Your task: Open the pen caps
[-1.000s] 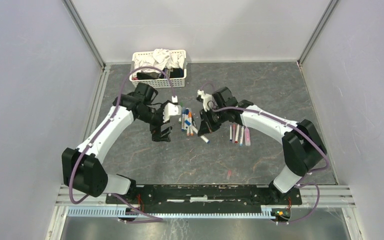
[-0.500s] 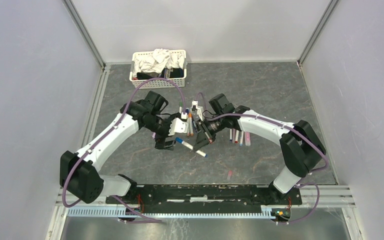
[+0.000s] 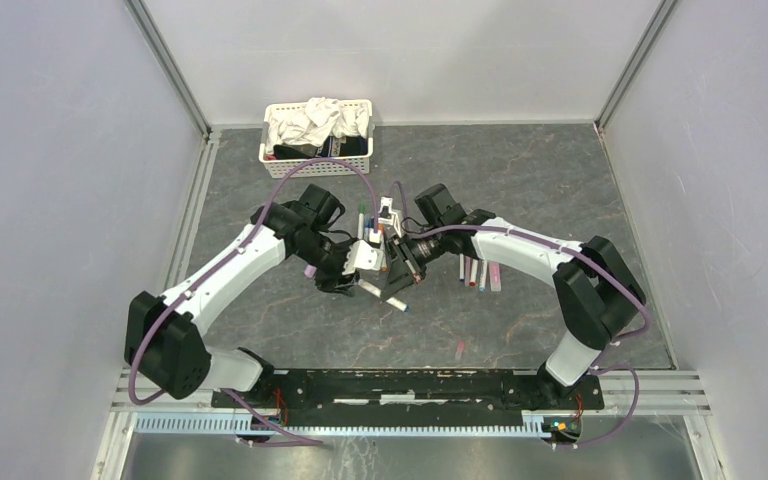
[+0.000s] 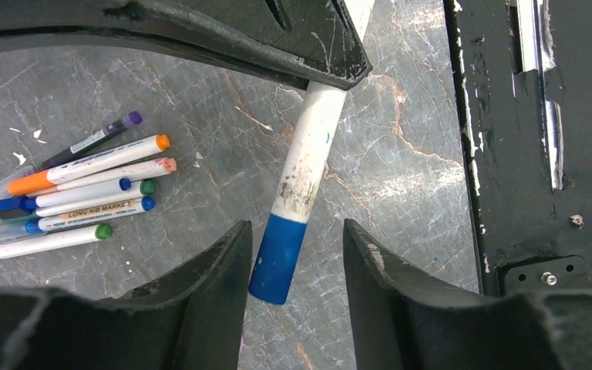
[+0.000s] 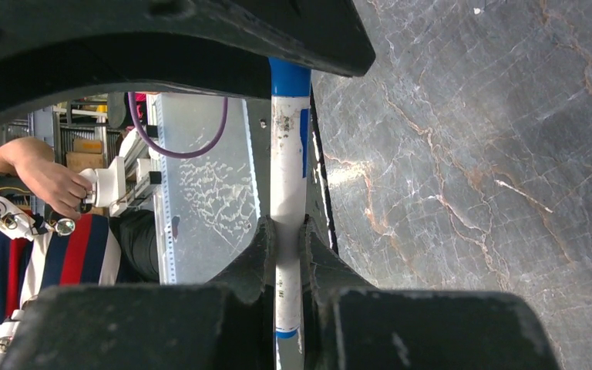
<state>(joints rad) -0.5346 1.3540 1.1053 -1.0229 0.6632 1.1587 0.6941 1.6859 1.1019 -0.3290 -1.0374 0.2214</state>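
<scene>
Your right pincer (image 5: 287, 231) clamps the scuffed white pen (image 4: 308, 146). Left pincer (image 4: 297, 239) apart, straddling its smooth cylindrical blue cap (image 4: 277, 258) above the marbled grey worktop (image 4: 401, 154).

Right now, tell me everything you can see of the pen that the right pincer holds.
It is a thin marker pen with a white, smudged, plastic-looking barrel and a blue cap still on. The right pincer is shut on the barrel. The capped end lies inside the open left pincer, above the table.
</scene>
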